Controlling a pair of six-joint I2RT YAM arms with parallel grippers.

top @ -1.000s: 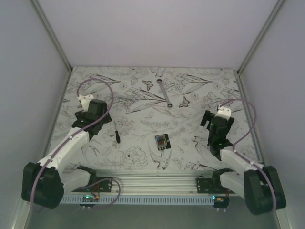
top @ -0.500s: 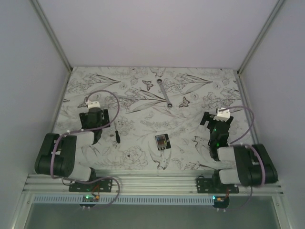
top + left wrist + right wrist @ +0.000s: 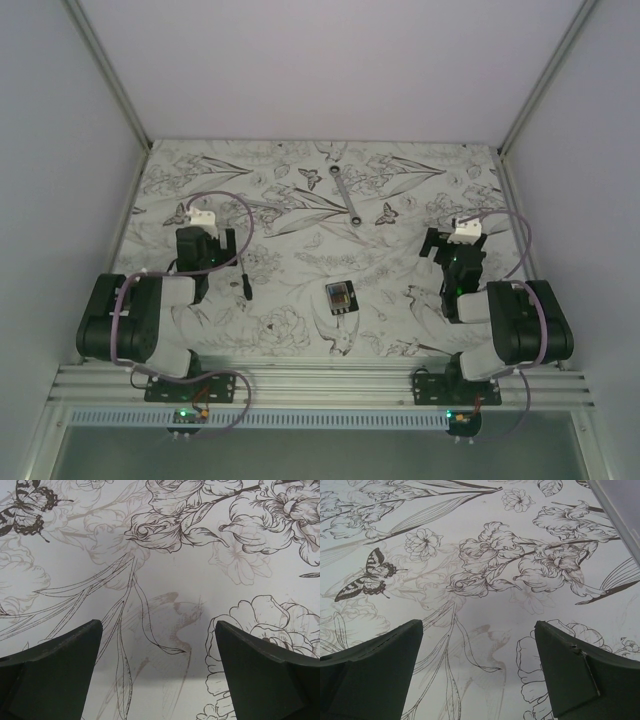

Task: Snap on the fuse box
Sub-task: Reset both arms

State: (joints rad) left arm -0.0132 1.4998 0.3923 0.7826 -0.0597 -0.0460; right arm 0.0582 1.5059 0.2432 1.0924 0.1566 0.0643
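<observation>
The left gripper (image 3: 157, 627) stands spread wide with its jaws released, nothing between them, over bare floral table (image 3: 300, 330). The right gripper (image 3: 477, 625) is likewise fully spread and holds nothing. In the top view the fuse box (image 3: 341, 297) lies flat on the table between the two arms, at about 4 o'clock from the left gripper and 8 o'clock from the right, well apart from both. It is a small squarish black box with a pale top face showing an orange bit; any marking on it is too small to read. A black-handled screwdriver (image 3: 243, 281) lies at its 9 o'clock and a metal wrench (image 3: 347, 200) at its 12 o'clock.
</observation>
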